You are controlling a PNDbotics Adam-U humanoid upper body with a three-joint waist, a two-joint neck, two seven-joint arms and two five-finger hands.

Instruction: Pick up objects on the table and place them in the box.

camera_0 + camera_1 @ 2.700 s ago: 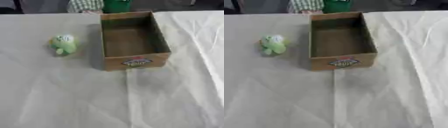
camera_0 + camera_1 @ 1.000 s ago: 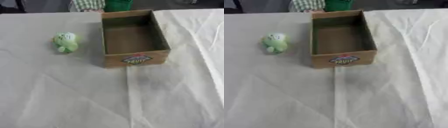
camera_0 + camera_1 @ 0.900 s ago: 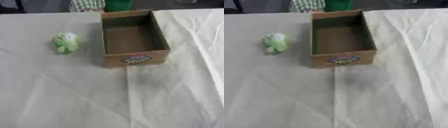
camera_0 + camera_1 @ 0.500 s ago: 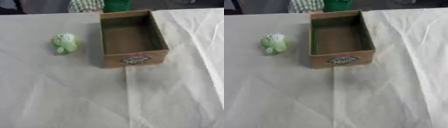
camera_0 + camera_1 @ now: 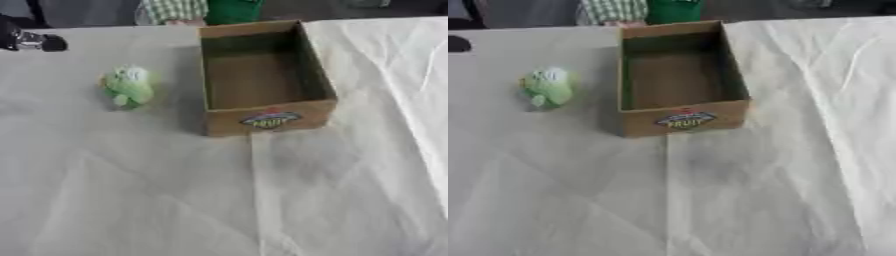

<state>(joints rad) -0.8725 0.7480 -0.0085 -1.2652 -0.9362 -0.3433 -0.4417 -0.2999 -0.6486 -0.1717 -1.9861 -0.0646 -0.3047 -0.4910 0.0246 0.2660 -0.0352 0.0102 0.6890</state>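
— Where is the thing we have to pick up?

— The small soft green toy sits on the bench with the white cloth, just to the left of the open brown cardboard box. It is near the box but not touching it. The box looks empty inside.

— And our hands?

— Something black and silver peeks in at the top left corner. We think it is our left hand, but we cannot tell if its fingers are open or curled. Our right hand is not in the pictures at all.

— So how do we do it well?

— We think the left side is closest. We should come down over the toy, close around its round middle, lift it above the box wall, then let go over the brown floor inside.
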